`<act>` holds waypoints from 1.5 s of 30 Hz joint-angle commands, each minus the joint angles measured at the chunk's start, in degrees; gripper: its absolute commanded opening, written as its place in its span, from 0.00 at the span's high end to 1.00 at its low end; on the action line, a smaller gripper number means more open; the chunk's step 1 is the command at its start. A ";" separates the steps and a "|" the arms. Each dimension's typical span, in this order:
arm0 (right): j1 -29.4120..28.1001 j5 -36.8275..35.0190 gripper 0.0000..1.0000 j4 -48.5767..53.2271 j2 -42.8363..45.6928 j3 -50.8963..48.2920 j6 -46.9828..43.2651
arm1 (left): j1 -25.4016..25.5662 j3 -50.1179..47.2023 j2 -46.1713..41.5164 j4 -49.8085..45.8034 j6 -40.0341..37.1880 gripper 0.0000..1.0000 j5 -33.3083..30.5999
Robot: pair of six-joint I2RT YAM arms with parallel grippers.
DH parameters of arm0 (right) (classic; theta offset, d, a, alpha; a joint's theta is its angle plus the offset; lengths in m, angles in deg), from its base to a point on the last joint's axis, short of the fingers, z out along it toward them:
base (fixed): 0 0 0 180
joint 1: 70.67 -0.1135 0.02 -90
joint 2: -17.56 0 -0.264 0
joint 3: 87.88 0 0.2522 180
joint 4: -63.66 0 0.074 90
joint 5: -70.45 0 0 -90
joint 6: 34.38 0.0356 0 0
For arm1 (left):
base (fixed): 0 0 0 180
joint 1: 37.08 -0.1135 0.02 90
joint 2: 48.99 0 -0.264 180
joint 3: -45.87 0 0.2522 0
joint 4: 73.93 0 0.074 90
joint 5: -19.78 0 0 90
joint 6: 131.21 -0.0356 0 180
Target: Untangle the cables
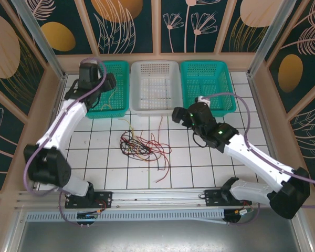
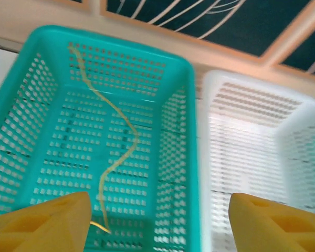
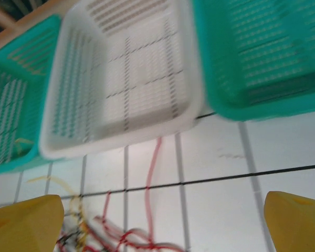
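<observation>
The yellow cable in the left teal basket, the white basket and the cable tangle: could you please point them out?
yellow cable (image 2: 131,126), left wrist view, mid-length bend.
white basket (image 1: 155,109), top external view, near wall.
cable tangle (image 1: 139,144), top external view, centre of the knot.

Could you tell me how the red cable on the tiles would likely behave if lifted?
The red cable probably droops limply, since it lies in loose curls. It likely drags neighbours along, being looped through the tangle. Thin, so probably light.
</observation>
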 commanded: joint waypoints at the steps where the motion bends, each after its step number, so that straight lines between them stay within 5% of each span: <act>1: -6.68 9.73 0.06 -7.71 -6.14 -1.38 -1.82 | 1.27 -10.06 -7.49 5.06 7.18 0.35 9.23; 3: -10.58 10.53 0.10 -8.94 -10.79 -0.27 -2.82 | 2.77 -15.21 -11.03 5.34 8.69 0.38 11.82; 8: -14.26 8.69 0.54 -2.51 -24.20 8.49 -3.13 | 10.73 -25.84 -16.30 5.12 12.12 0.38 11.40; 13: -14.39 4.41 0.60 3.80 -31.21 14.69 -4.06 | 12.64 -33.09 -17.06 9.76 19.82 0.40 15.31; 17: -15.11 -0.55 1.00 9.06 -30.98 18.81 -4.92 | 15.44 -34.88 -14.85 12.73 23.46 0.40 15.24; 30: -19.97 -17.76 1.00 21.05 -17.31 31.89 -13.28 | 19.96 -40.56 -0.38 22.93 27.97 0.60 10.65; 36: -19.90 -18.30 1.00 15.14 -8.36 33.72 -17.76 | 19.93 -42.44 2.85 26.19 29.04 0.76 10.98; 45: -16.92 -20.48 1.00 13.96 -2.90 39.00 -20.30 | 19.99 -43.88 -0.78 24.78 28.88 0.80 7.86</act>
